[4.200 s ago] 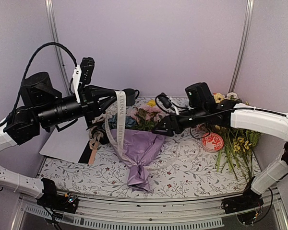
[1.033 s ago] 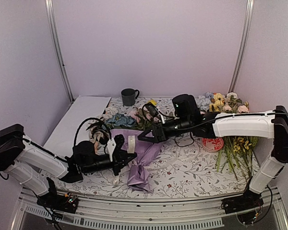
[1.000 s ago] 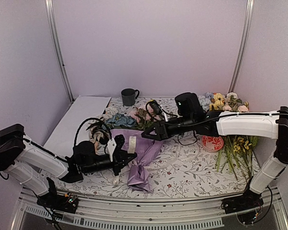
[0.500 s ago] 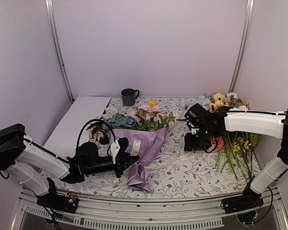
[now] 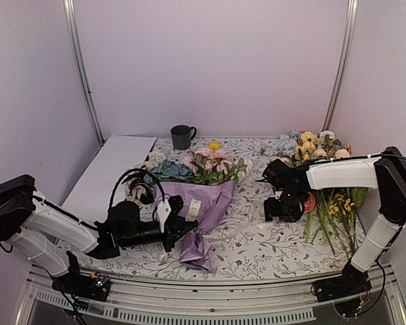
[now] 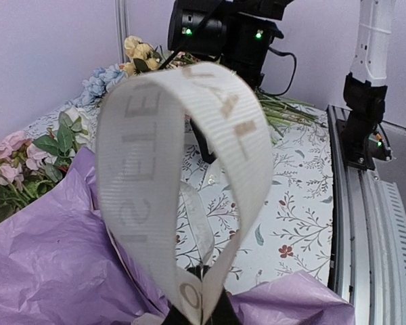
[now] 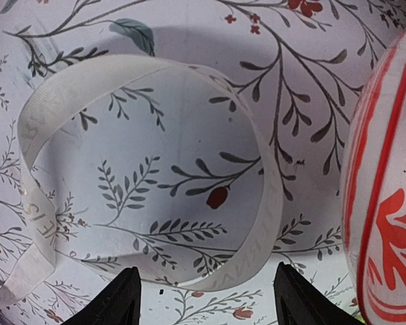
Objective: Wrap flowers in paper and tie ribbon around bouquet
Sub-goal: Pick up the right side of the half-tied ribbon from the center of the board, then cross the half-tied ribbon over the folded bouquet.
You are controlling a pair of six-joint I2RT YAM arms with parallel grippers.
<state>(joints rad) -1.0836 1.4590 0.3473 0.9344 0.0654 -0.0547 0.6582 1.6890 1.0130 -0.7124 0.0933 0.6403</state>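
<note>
Two arms work one table [image 5: 257, 252]. At the left edge lies one white sheet [image 5: 111, 169], and just right of it one coiled bundle [image 5: 138, 193] of tan-and-dark ribbon. The left claw [image 5: 183, 225], low over the table, is clenched on the ribbon [image 6: 139, 169], whose cream band stands up from the jaws in one tall loop.

One bouquet [image 5: 199, 230] lies mid-table. The narrow end of its lilac paper [image 5: 195, 252] points to the near edge, and its flowers [image 5: 206, 162] (pink, blue and one yellow) fan toward the far edge. One dark mug [image 5: 181, 136] stands at the far edge behind them.

The right claw [image 7: 210, 298] hangs released, its jaws wide apart over a second loop of cream ribbon lying flat on the table. It grips nothing, and whether both loops belong to one length cannot be told. One red-and-white dish [image 7: 386, 203] sits just beside that loop. One pile of loose stems [image 5: 333, 210] lies along the right edge.
</note>
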